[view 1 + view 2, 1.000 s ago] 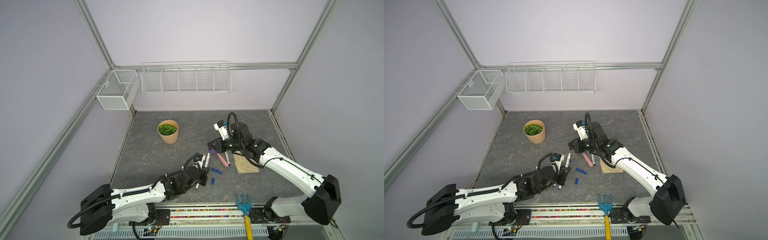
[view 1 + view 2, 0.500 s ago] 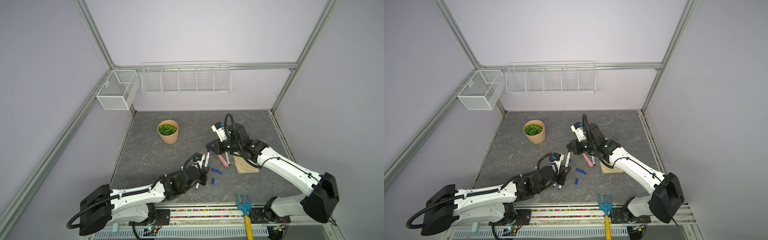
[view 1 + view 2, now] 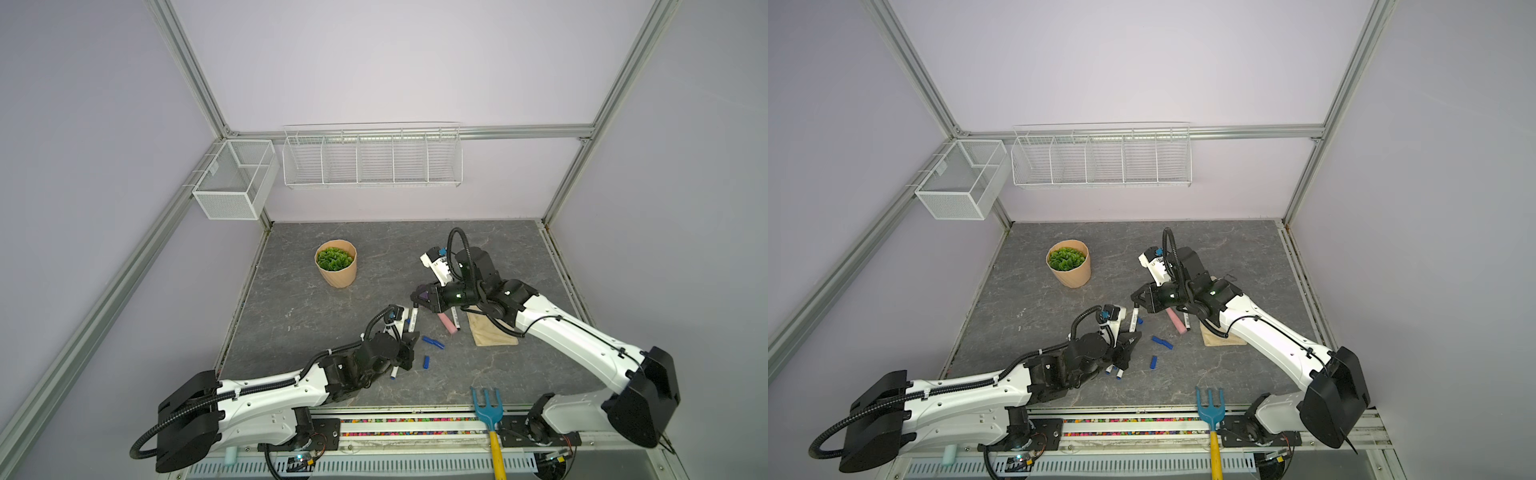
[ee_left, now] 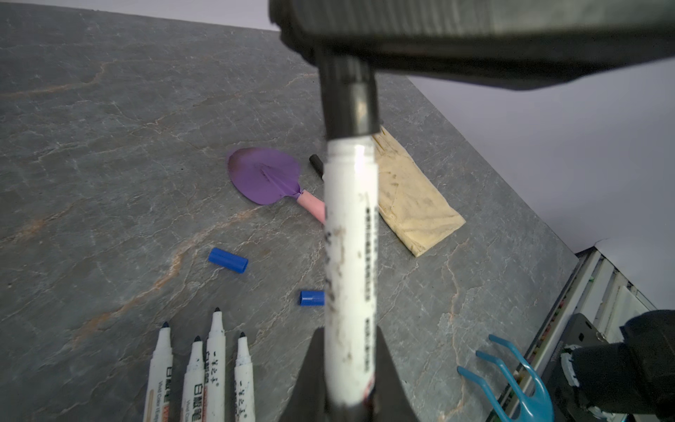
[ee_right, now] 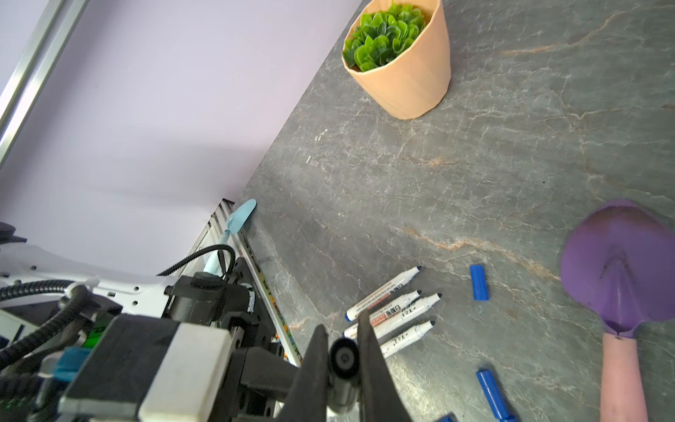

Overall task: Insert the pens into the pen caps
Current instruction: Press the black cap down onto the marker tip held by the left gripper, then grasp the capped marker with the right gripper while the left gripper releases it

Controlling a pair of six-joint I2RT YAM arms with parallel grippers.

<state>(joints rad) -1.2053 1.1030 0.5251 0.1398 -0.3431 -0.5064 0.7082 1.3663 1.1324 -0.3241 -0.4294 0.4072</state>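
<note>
The left gripper point(image 4: 349, 341) is squeezed tight on a white pen point(image 4: 350, 237) and holds it up above the bench point(image 4: 109, 146). The right gripper point(image 5: 342, 329) pinches a black cap point(image 5: 343, 360), and the cap sits on the top end of that pen. Four more pens point(image 4: 204, 369) lie side by side on the bench, with a blue cap point(image 4: 228, 260) near their tips.

The table point(image 3: 299, 316) looks like matt grey veined stone. The pen point(image 4: 350, 255) is glossy white plastic, smudged; the cap point(image 4: 350, 106) shiny black plastic. The cloth point(image 4: 412, 204) is rumpled beige fabric, the trowel point(image 4: 264, 175) dull purple plastic.
</note>
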